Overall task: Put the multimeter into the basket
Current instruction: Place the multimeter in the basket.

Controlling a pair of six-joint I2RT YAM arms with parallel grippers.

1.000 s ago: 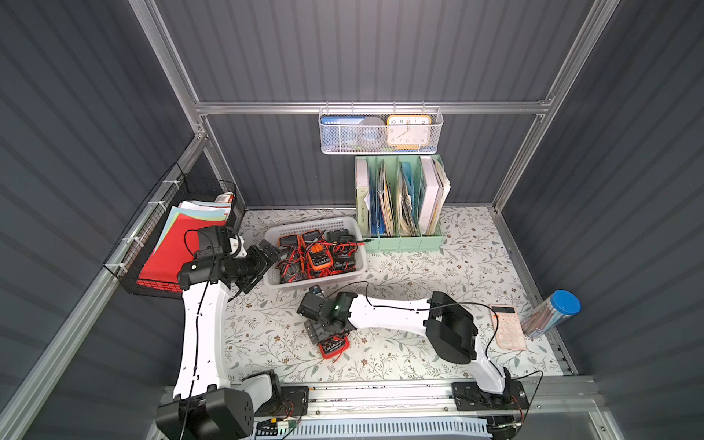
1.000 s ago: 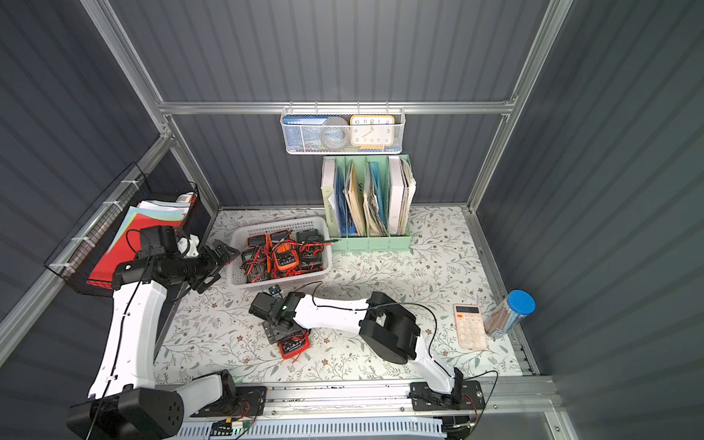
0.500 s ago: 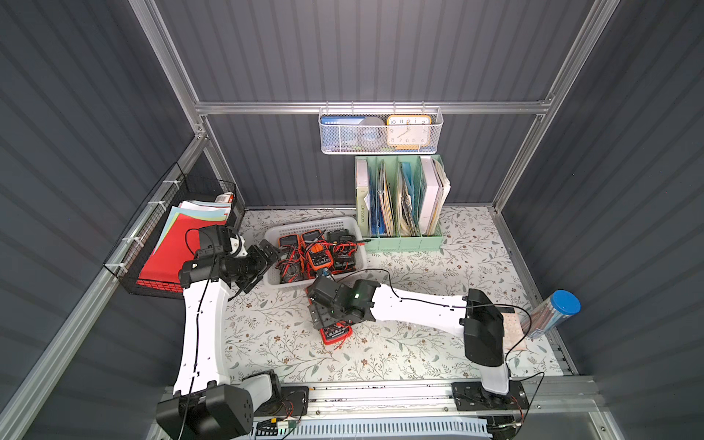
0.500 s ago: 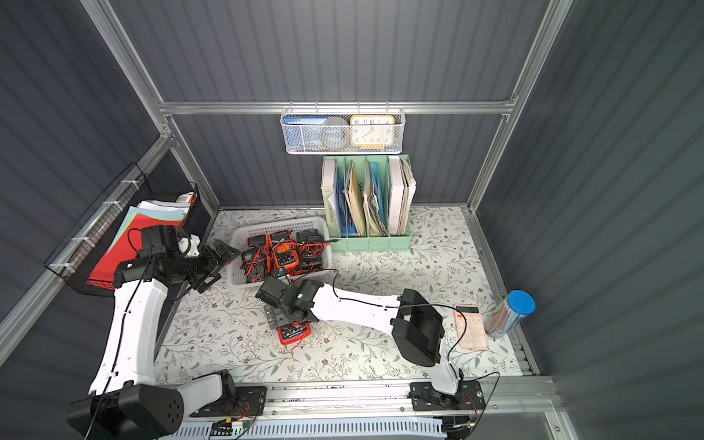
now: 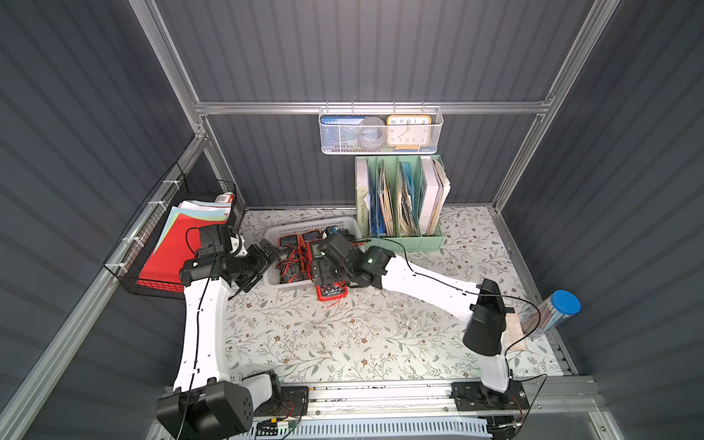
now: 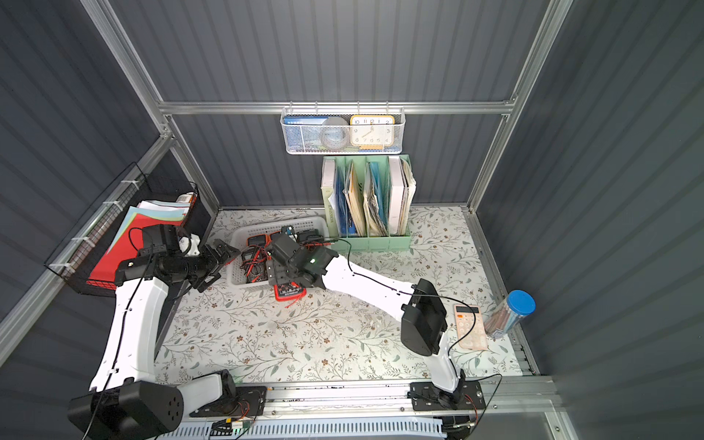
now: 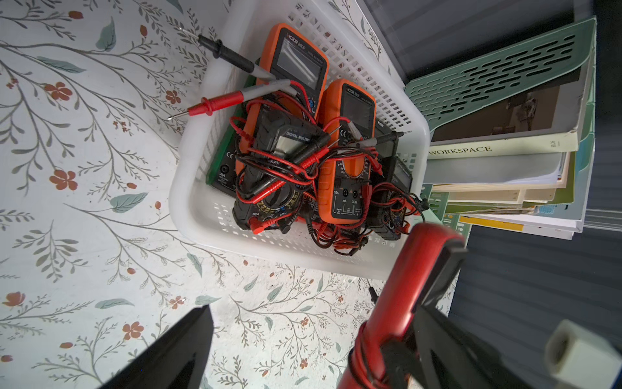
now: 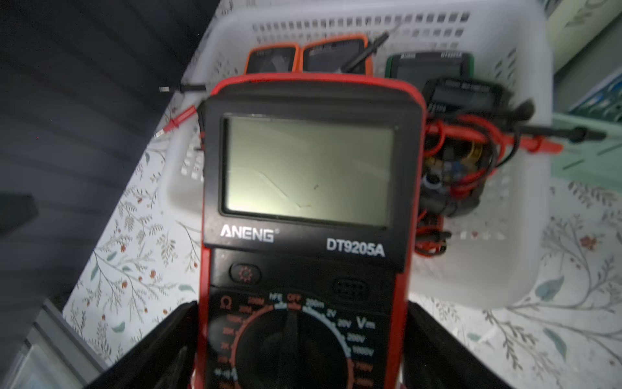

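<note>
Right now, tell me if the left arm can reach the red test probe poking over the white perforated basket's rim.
Probably yes: the left gripper hangs open beside that red test probe, with nothing between. The right gripper, holding the red multimeter, is clear of it.

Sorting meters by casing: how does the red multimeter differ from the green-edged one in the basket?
The red multimeter has a red casing, the green multimeter a green one. The red multimeter is gripped by the right gripper outside the basket; the green multimeter lies inside. Both are black-faced.
</note>
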